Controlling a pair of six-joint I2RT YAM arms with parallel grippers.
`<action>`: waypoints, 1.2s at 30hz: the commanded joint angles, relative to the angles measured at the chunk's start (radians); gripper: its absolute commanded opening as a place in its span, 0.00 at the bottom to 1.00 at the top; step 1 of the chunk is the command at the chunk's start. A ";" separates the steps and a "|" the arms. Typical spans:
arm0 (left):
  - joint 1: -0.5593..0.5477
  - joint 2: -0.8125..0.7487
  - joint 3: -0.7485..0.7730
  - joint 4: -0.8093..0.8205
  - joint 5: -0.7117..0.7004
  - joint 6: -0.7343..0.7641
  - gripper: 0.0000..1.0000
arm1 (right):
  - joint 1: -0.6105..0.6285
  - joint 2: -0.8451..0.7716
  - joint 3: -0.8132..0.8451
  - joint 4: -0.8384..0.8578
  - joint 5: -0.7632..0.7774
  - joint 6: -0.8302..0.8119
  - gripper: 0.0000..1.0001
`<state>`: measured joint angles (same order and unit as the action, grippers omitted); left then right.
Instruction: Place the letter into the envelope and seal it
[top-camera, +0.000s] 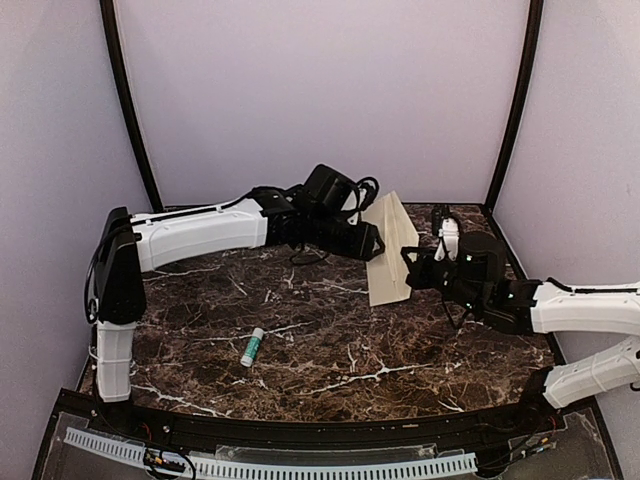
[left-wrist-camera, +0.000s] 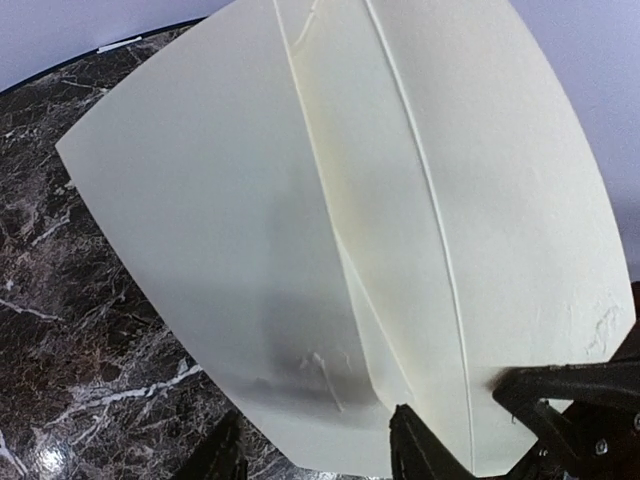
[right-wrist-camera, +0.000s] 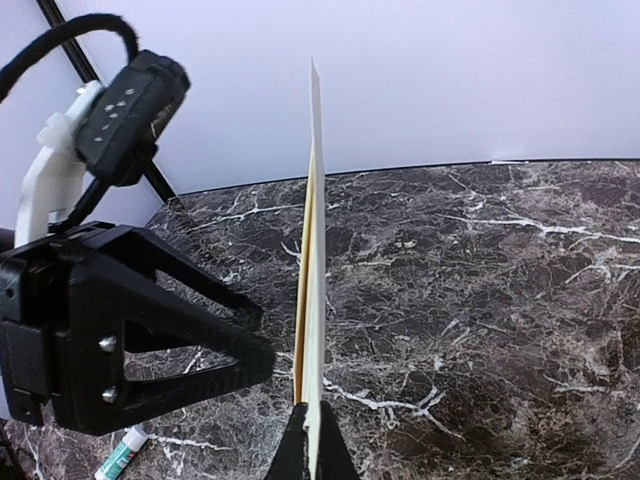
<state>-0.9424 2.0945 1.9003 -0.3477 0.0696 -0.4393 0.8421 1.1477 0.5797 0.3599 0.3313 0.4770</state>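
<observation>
The cream envelope (top-camera: 390, 250) stands on edge above the marble table, its seamed face (left-wrist-camera: 400, 200) filling the left wrist view. My right gripper (right-wrist-camera: 312, 425) is shut on its near edge, also seen from above (top-camera: 410, 265). A thin tan strip, the letter's edge (right-wrist-camera: 302, 306), runs along the envelope's left side (right-wrist-camera: 316, 250); I cannot tell how deep it sits. My left gripper (top-camera: 375, 243) is open just left of the envelope's face. Its fingertips are apart (left-wrist-camera: 315, 435) and clamp nothing, and one finger (right-wrist-camera: 190, 350) ends close to the paper.
A green glue stick with a white cap (top-camera: 252, 347) lies on the dark marble table (top-camera: 330, 340) in front of the left arm, also seen in the right wrist view (right-wrist-camera: 122, 455). Lilac walls and black corner posts enclose the back and sides.
</observation>
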 joint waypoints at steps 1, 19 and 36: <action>0.039 -0.164 -0.097 0.048 0.022 0.038 0.52 | -0.046 -0.017 0.040 -0.038 -0.097 0.025 0.00; 0.130 -0.655 -0.801 0.262 -0.188 0.102 0.74 | -0.117 0.273 0.248 -0.245 -0.780 0.017 0.00; 0.134 -0.703 -0.912 0.314 -0.177 0.062 0.74 | -0.117 0.416 0.113 -0.167 -0.542 0.223 0.00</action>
<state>-0.8131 1.4189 1.0031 -0.0570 -0.1123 -0.3664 0.7261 1.5623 0.7128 0.1490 -0.2844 0.6598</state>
